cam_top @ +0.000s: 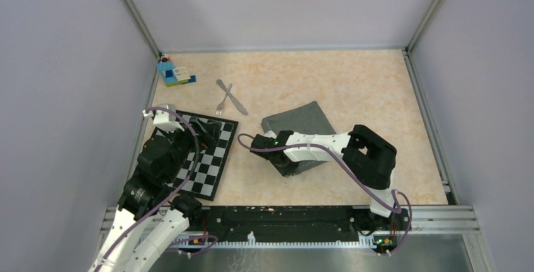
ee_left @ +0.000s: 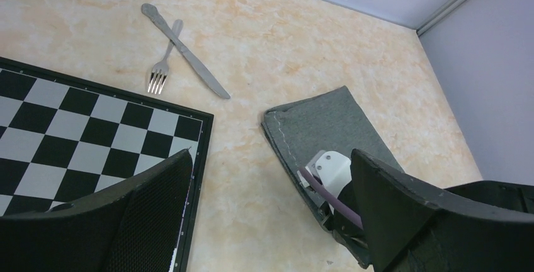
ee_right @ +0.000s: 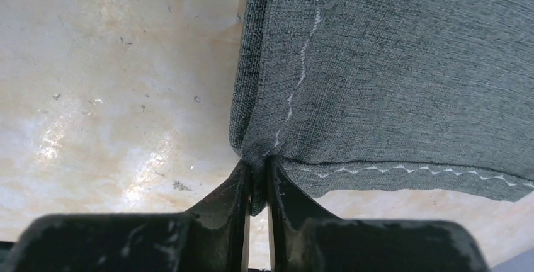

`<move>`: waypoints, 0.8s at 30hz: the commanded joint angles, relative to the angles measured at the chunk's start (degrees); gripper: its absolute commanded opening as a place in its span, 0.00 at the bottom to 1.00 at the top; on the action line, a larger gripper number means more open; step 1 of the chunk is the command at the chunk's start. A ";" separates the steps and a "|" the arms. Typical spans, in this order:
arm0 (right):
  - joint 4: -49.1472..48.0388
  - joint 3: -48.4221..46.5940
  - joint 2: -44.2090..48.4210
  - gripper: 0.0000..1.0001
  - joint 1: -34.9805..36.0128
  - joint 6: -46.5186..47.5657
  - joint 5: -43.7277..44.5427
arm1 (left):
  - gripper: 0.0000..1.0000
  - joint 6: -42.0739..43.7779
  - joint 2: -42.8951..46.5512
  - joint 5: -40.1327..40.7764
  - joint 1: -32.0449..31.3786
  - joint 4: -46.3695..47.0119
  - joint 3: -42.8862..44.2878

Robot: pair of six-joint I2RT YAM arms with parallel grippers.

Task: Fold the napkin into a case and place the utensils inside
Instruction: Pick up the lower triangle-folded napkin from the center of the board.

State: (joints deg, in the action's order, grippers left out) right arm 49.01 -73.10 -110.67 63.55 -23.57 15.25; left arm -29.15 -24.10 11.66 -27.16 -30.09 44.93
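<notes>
Napkin (cam_top: 301, 122), lying mid-worktop (cam_top: 352, 83), is being pinched at its near corner by my right end effector (ee_right: 258, 181), left end effector (ee_left: 271, 155) hanging spread; I am judging the fold step needs a lift-across next.

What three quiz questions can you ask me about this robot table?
1. True or false: the fork and the knife lie crossed on the table.
2. What does the right gripper pinch? A the corner of the grey napkin; B the fork; C the knife.
3. Which gripper is open above the checkered mat?

Key: 1 true. 2 A. 3 the left gripper.
</notes>
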 commanded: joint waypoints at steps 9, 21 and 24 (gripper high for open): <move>-15.97 13.64 9.02 0.00 -0.18 1.85 3.13 | 0.99 -7.13 -2.02 3.72 0.02 -2.38 0.77; -29.45 27.74 27.90 0.00 -7.89 2.37 -17.33 | 0.99 -34.59 -22.52 -13.50 0.00 10.46 -10.89; -30.18 29.40 31.86 0.00 -9.79 2.34 -20.18 | 0.99 -37.89 -29.00 -20.13 0.03 26.06 -16.01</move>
State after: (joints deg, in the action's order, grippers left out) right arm 22.90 -45.12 -84.55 55.86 -21.50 2.11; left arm -58.50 -47.99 2.28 -27.16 -23.33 33.67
